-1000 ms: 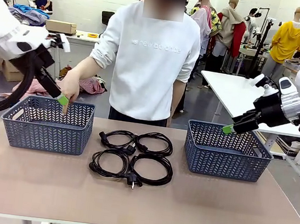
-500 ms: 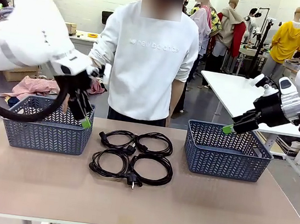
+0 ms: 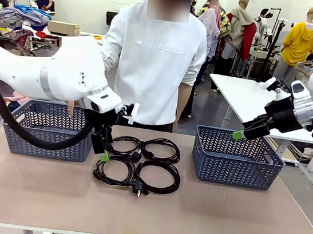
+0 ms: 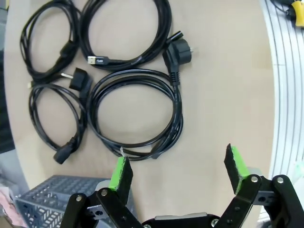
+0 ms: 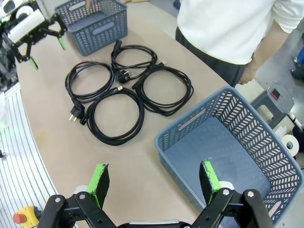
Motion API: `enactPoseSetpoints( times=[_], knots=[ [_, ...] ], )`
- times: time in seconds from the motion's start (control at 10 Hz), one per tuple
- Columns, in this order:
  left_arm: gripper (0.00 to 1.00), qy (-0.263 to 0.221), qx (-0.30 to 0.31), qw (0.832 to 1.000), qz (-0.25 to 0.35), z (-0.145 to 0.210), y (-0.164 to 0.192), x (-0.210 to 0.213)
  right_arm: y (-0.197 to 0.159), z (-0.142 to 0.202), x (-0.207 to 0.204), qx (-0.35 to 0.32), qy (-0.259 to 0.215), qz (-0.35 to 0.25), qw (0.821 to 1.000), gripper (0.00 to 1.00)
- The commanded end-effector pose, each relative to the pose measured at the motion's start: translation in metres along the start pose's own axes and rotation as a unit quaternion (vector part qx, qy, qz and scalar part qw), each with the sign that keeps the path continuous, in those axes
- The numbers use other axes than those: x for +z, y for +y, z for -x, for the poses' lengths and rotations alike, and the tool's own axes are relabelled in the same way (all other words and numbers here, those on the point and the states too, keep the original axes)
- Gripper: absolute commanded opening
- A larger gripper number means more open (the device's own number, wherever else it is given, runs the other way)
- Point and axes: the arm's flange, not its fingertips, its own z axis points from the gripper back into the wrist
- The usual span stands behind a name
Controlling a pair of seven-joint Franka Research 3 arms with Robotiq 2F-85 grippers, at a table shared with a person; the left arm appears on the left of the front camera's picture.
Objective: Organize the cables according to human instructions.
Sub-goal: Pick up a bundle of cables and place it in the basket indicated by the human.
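- Four cables (image 3: 139, 164) lie coiled on the table (image 3: 144, 208) at the middle of the front view, two behind and two in front, packed close together
- They sit between the left basket (image 3: 44, 137) and the right basket (image 3: 234, 165), both blue and standing apart from the coils
- The left tool (image 3: 103, 149) points down just left of centre, at the left edge of the coils; its green pads stand apart and hold nothing
- In its wrist view the nearest coil lies just above the spread fingers
- The right tool (image 3: 238, 134) hovers at the right of the frame over the right basket's back rim, fingers spread and empty
- The human (image 3: 154, 65) stands at the far side of the table, upper centre
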Motion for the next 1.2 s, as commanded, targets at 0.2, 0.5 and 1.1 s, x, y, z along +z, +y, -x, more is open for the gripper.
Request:
enactPoseSetpoints(
  times=[0.2, 0.5, 1.1],
  knots=[
    [1.0, 0.004, 0.002, 1.0, 0.005, 0.0, -0.002, -0.008, -0.003, 0.001, -0.003, 0.011, -0.011, -0.005, 1.0, 1.0],
    [1.0, 0.004, 0.002, 1.0, 0.005, 0.0, -0.002, -0.008, -0.003, 0.001, -0.003, 0.011, -0.011, -0.005, 1.0, 1.0],
    [1.0, 0.035, -0.013, 0.999, 0.005, -0.008, -0.007, -0.037, -0.003, 0.001, -0.003, 0.011, -0.011, -0.005, 1.0, 1.0]
  ],
)
